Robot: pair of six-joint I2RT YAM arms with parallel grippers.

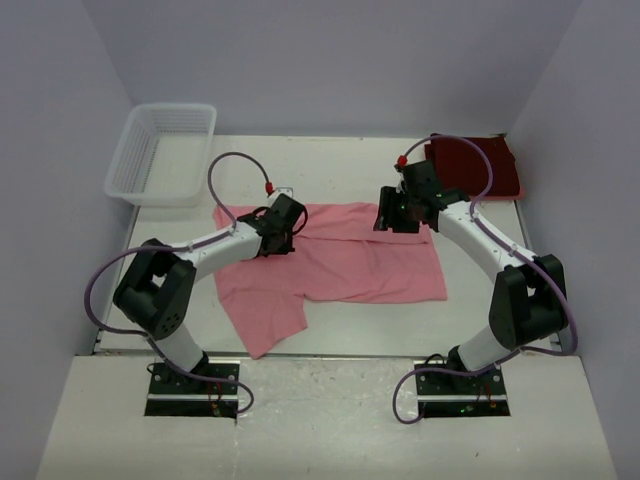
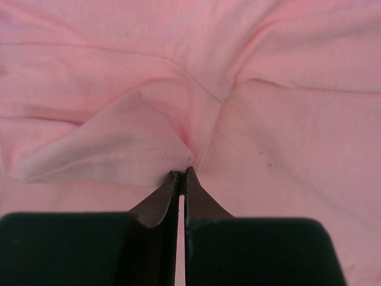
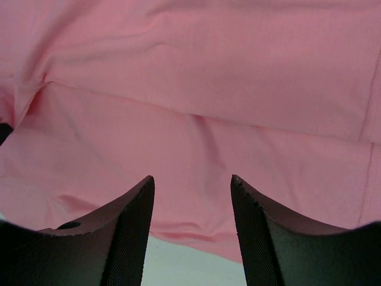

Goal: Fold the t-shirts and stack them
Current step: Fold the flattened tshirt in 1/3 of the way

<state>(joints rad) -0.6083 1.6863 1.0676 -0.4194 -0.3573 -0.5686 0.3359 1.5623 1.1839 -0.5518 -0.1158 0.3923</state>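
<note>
The light pink t-shirt lies spread and wrinkled in the middle of the table. The dark maroon t-shirt lies folded at the far right corner. My left gripper is at the pink shirt's far left part. In the left wrist view the left gripper is shut, and the pink cloth puckers into a fold at its tips. My right gripper is over the shirt's far right edge. In the right wrist view the right gripper is open, with the pink shirt below its fingers.
A white lattice basket stands at the far left corner. The white table shows bare behind the pink shirt and along its near edge. Purple cables loop over both arms.
</note>
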